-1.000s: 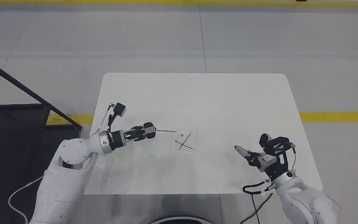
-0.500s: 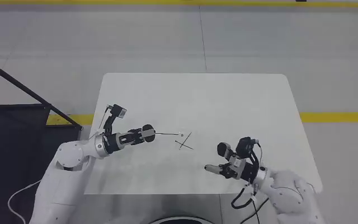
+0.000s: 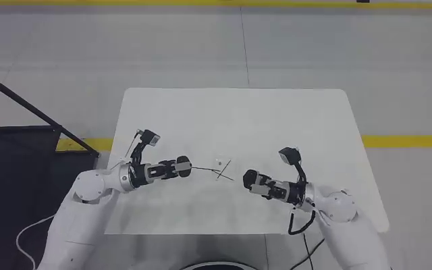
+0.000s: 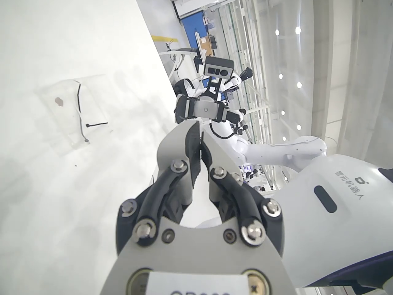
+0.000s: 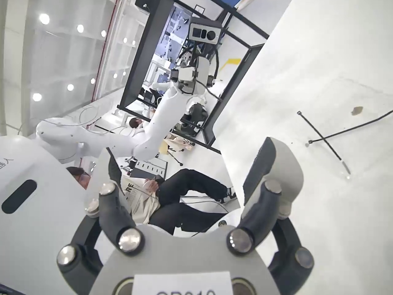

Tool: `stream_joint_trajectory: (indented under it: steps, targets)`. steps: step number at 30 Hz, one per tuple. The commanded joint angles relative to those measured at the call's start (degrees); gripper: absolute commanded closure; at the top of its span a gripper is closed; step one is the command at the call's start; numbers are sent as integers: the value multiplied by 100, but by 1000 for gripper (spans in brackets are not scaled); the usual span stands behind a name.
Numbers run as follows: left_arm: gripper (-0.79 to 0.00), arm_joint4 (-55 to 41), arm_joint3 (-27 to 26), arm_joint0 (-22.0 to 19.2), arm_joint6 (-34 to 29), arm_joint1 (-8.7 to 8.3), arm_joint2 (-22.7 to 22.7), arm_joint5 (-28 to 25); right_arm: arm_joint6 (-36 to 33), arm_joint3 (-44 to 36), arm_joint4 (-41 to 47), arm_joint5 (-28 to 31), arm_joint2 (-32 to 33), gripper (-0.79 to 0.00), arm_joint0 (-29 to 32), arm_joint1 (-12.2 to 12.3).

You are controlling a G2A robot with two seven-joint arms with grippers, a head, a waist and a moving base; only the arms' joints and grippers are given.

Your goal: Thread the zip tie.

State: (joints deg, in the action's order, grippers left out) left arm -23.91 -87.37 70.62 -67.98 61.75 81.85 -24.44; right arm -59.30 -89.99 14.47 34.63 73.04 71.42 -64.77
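My left gripper [image 3: 183, 165] hovers over the table's left-middle, shut on a thin black zip tie [image 3: 201, 167] that sticks out toward the centre. In the left wrist view the left gripper [image 4: 199, 138] has its jaws pressed together, with a thin dark strip between them. Two more black zip ties [image 3: 223, 170] lie crossed on a clear plastic sheet [image 3: 219, 163] just past the held tie's tip. They appear again as the crossed ties [image 5: 322, 138] in the right wrist view. My right gripper [image 3: 248, 179] sits just right of them, open and empty, its jaws [image 5: 188, 151] spread wide.
The white table [image 3: 283, 121] has bare surface behind and to the right of the ties. A black frame [image 3: 27, 108] stands off the table's left edge. The front edge lies close to both arms.
The right arm has swung from the table's front right corner leftward to just beside the crossed ties. The left gripper has shifted slightly toward the centre, still holding its tie.
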Motion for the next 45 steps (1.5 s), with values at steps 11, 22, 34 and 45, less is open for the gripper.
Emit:
stream_joint_trajectory:
  steps: [11, 22, 34, 45]
  targets:
    - [0, 290, -379, 22, 312, 8, -230, 112, -4, 66, -98, -193, -482, -785, -199, -53]
    - [0, 461, -395, -66, 453, 10, -500, 125, -149, 852, 716, -80, -1021, -696, -791, -178]
    - [0, 497, -391, -132, 426, -13, -627, 109, -291, 1216, 1023, 2, -1228, -376, -1045, -231]
    - [0, 518, -394, -160, 444, -33, -728, 109, -392, 1311, 1122, 23, -1313, -256, -1124, -244]
